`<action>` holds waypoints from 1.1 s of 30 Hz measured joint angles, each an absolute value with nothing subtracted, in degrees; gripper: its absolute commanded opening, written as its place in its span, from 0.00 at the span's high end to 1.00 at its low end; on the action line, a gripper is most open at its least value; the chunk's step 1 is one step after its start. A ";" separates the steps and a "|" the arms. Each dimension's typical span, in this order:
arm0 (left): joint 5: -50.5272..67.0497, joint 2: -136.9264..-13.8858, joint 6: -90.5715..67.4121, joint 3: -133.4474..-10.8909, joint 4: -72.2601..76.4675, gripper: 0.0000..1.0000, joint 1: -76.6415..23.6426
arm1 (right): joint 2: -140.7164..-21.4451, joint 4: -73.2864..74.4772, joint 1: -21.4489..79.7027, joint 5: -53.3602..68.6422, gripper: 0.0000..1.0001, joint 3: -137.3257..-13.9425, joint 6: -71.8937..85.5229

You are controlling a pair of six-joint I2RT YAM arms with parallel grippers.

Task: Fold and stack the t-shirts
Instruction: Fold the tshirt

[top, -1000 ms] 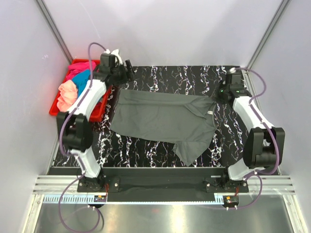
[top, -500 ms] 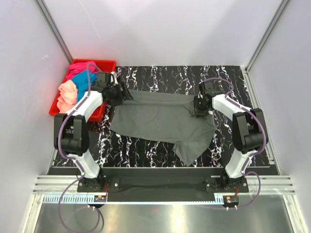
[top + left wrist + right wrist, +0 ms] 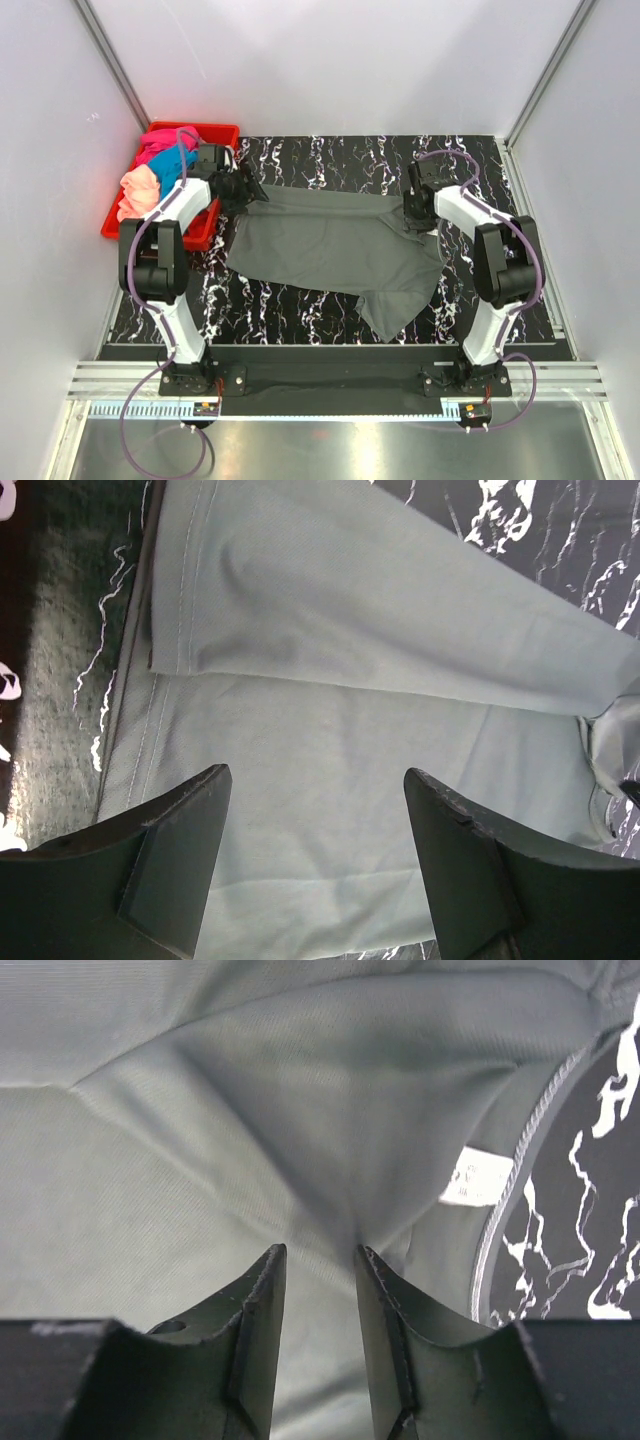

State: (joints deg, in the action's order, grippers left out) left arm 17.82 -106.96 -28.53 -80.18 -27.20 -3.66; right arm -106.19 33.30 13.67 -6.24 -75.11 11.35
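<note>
Marbled black surface point(image 3: 330, 150), grey t-shirt point(image 3: 330, 245) spread flat. Left pincer point(image 3: 315, 773) wide above cloth; right pincer point(image 3: 318, 1250) narrow, not closed on a fold beside neck tag point(image 3: 476, 1177).

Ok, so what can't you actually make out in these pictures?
Top view: how many shirts lie in the red crate; the left arm covers part of the pile.
Right wrist view: the print on the white tag; too small and blurred.
Left wrist view: most of the grey shirt; the frame edges cut it off.
</note>
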 measured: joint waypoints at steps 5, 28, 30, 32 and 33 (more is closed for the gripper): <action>17.85 -106.96 -28.34 -80.34 -27.35 0.24 -3.68 | -108.97 33.06 13.67 -6.92 0.57 -75.92 9.56; 18.17 -107.07 -28.32 -80.34 -27.35 0.23 -3.68 | -107.28 42.50 13.67 -1.34 1.00 -81.87 11.88; 17.87 -107.11 -28.29 -80.34 -27.40 0.23 -3.68 | -107.24 42.57 13.67 -0.95 1.00 -80.75 12.73; 17.21 -107.13 -28.05 -80.34 -27.79 0.23 -3.68 | -107.24 42.52 13.67 -0.62 1.00 -78.87 13.39; 16.69 -107.13 -27.94 -80.36 -27.97 0.23 -3.68 | -107.24 42.57 13.67 -0.43 1.00 -77.95 13.72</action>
